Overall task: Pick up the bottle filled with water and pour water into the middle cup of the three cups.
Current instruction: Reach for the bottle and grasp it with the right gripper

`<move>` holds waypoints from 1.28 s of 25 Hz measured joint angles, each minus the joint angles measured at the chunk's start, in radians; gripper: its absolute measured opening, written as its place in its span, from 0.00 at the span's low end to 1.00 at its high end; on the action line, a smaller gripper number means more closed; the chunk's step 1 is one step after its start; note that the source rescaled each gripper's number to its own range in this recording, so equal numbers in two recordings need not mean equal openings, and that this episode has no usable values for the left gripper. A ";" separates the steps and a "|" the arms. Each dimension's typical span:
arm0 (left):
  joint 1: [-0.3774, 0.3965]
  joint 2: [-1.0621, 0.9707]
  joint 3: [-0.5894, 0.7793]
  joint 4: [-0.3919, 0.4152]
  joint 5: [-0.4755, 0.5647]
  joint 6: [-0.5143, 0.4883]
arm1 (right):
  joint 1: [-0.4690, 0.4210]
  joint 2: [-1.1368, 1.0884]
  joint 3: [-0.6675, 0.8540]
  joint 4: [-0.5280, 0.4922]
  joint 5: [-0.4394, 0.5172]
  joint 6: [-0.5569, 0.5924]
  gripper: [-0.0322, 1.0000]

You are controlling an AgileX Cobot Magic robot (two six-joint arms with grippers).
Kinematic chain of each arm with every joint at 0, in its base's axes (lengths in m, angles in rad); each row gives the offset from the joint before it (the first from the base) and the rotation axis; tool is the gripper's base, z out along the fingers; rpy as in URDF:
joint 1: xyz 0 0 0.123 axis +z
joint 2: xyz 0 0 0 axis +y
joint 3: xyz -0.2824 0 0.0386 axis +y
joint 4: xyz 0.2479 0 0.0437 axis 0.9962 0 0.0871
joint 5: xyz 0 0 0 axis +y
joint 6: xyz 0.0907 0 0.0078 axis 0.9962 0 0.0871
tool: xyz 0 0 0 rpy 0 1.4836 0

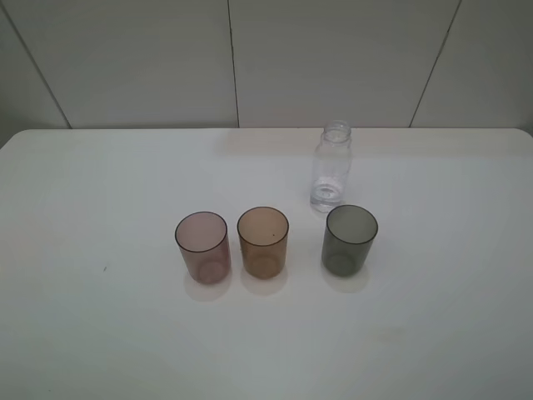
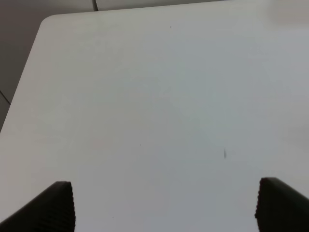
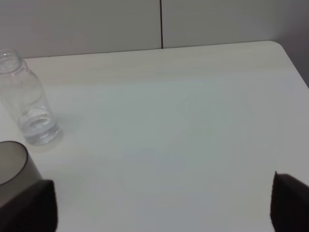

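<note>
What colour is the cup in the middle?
The middle cup is see-through amber-brown. It shows best in the exterior high view.

Mauve cup, amber cup, grey cup; clear bottle.

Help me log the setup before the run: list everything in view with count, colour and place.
pinkish-mauve cup: 1, translucent, row's left end.
amber-brown cup: 1, translucent, row's middle.
dark grey cup: 1, translucent, row's right end.
bottle: 1, clear, capless, upright behind dark grey cup.
table: 1, white, under everything.
wall: 1, off-white panels, behind table.
left jaws: 1 pair, black, open over bare table.
right jaws: 1 pair, black, open, near dark grey cup.
</note>
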 joint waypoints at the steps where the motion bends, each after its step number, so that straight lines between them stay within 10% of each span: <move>1: 0.000 0.000 0.000 0.000 0.000 0.000 | 0.000 0.000 0.000 0.000 0.000 0.000 0.90; 32: 0.000 0.000 0.000 0.000 0.000 0.000 | 0.000 0.000 0.000 0.000 0.000 0.000 0.90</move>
